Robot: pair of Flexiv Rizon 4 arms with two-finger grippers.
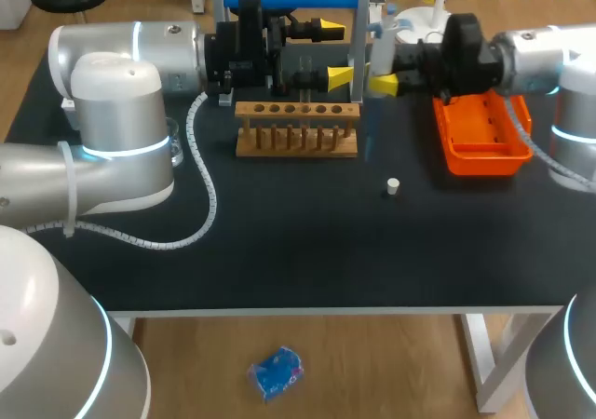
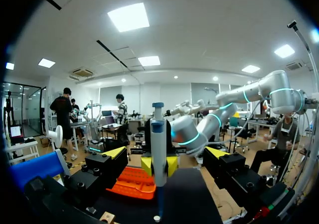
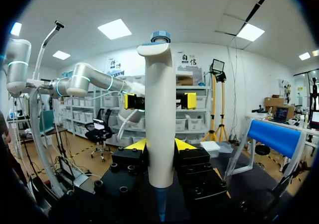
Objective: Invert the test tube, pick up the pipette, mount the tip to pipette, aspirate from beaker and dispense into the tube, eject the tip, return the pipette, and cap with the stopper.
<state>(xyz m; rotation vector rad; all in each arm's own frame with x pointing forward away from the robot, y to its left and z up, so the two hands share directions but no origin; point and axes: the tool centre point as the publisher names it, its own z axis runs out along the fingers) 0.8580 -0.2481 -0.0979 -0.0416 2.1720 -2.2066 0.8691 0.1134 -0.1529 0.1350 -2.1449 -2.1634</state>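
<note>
R gripper [image 3: 160,147]: fingers pinched on the pipette [image 3: 160,109], one each side of the white body, held upright. Blue tip [image 3: 160,208] hangs off its lower end, so tip mount looks done.

L gripper [image 1: 335,54]: fingers spread wide, nothing between them. It faces the R gripper just across the gap, with the pipette ahead of it.

Outward: both grippers sit behind the wooden rack [image 1: 296,128], pipette near its right end. Orange tray [image 1: 480,154] is under my R arm. Stopper [image 1: 393,186] lies loose on the table [image 1: 307,251], in front of the rack and apart from it. Beaker [image 1: 173,144] is far left, mostly hidden behind my L arm and well apart from the pipette.

Progress, my read:
- Done: pipette picked up, tip on.
- Tube invert: can't confirm, I can see a clear tube in the rack but not whether it was turned over.
- Aspirate: can't tell, too small to see liquid in the tip. The pipette is nowhere near the beaker, so either already drawn or not yet.
- Left: dispense, eject tip, return pipette, cap.

Views:
- Head gives the layout (rack, stopper, tray, beaker), but the pipette is mostly hidden btwn the grippers and the tip doesn't show.
- R wrist gives a clear look at the grip and the tip.
- L wrist shows my L fingers apart and empty. It also shows the pipette side-on with the tray beyond.
</note>
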